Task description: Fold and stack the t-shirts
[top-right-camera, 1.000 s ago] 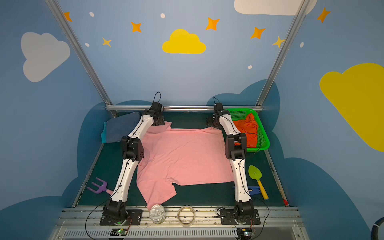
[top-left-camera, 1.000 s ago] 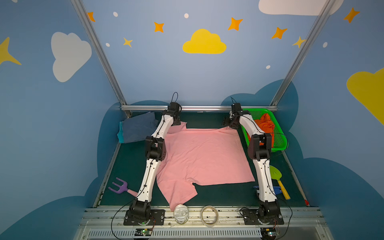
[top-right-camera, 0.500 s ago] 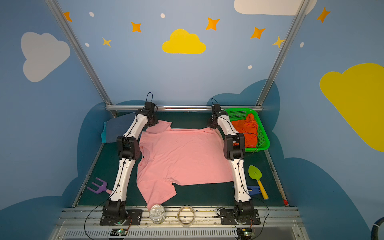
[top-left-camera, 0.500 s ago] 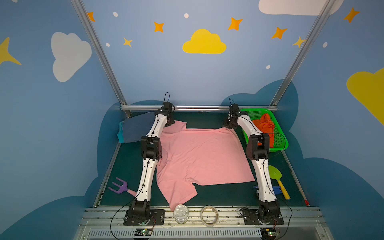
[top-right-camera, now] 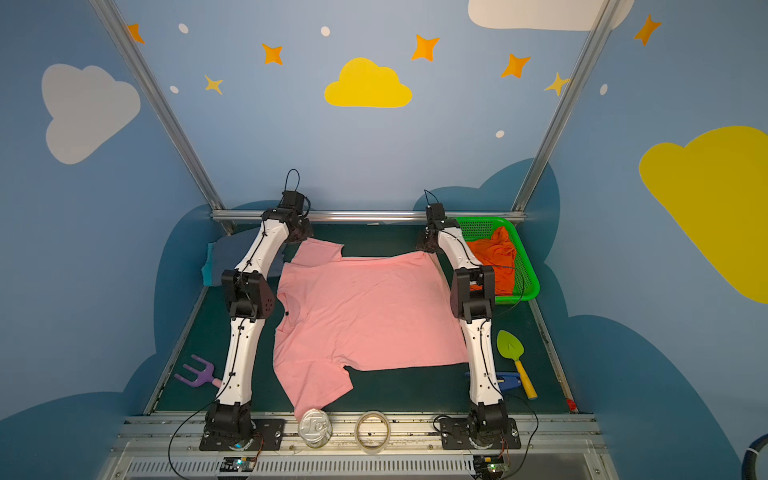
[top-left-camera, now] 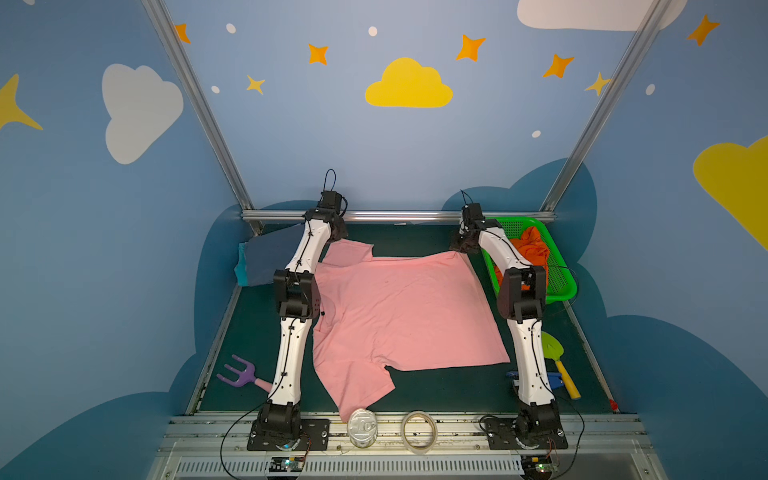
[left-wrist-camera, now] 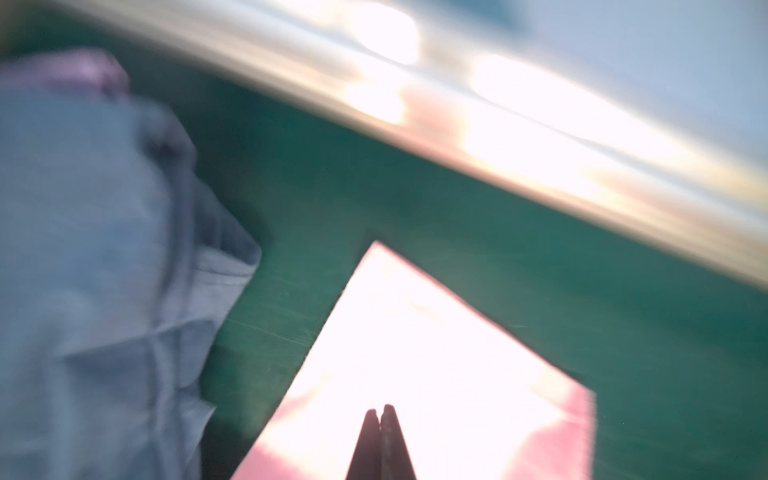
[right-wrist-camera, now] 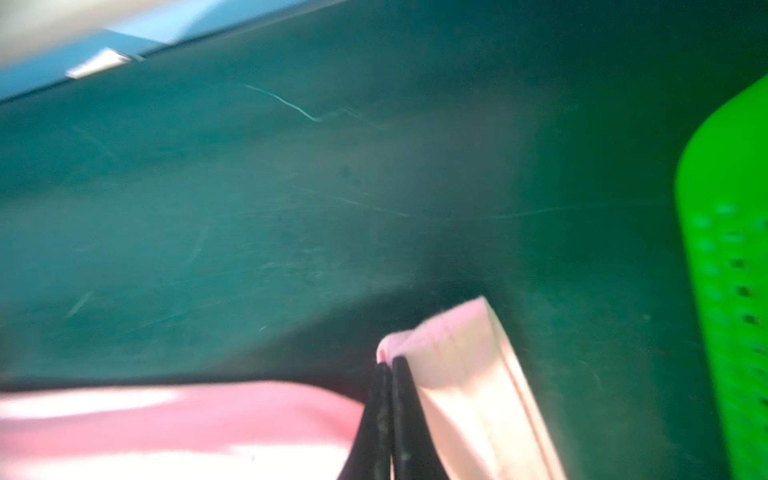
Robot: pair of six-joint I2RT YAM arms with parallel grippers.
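And they've snapped shut: the left fingers now hover over the far sleeve and the right fingers pinch the far hem corner of the pink t-shirt, spread on the desk, so the first fold isn't ready to go.

Left wrist view motion-blurred; pink t-shirt washed out. Left of pink t-shirt, slate blue t-shirt partly behind left arm, teal t-shirt mostly covered.
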